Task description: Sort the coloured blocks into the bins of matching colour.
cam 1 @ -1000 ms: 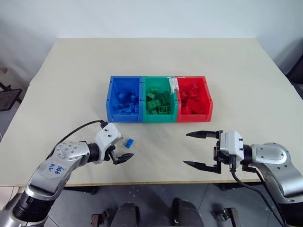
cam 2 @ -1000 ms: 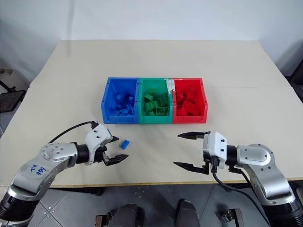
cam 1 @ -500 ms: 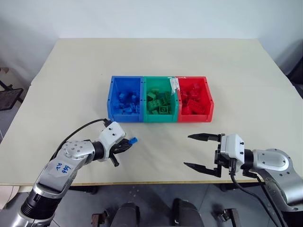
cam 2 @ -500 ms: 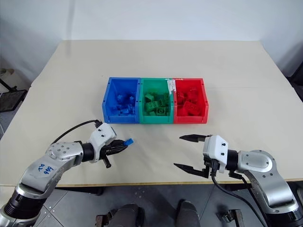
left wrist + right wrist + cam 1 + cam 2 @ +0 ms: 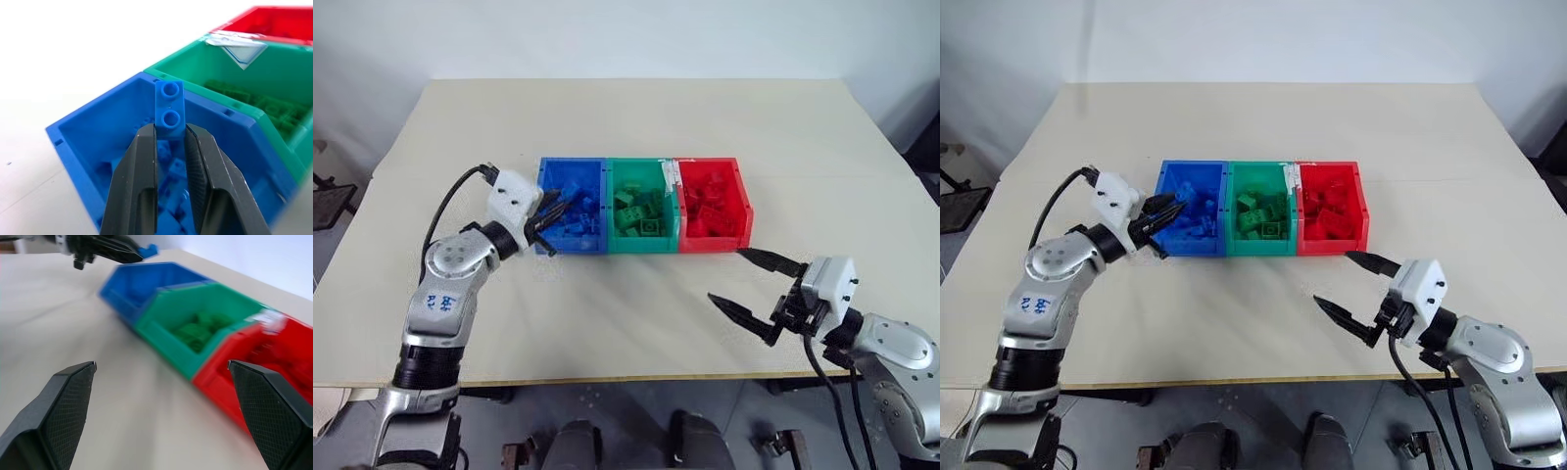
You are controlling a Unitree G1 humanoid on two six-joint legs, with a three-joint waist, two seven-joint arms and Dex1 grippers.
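My left gripper (image 5: 171, 128) is shut on a small blue block (image 5: 170, 105) that has two studs facing the camera. It holds the block level above the middle of the blue bin (image 5: 574, 163). The same gripper (image 5: 552, 208) hangs at that bin's left side. The blue bin, the green bin (image 5: 643, 163) and the red bin (image 5: 710, 163) stand joined in a row at mid table. Each holds several blocks of its own colour. My right gripper (image 5: 727, 275) stands open and empty over the table, in front of the red bin and apart from it.
A white tag (image 5: 672, 174) sits on the rim between the green and red bins. A black cable (image 5: 450, 201) loops from my left wrist. The beige table (image 5: 636, 304) spreads wide around the bins, with its front edge just below my right gripper.
My left gripper shut on the blue block lying on the table, then lifted it up and forward to the blue bin. My right gripper drifted slightly right and turned, still open.
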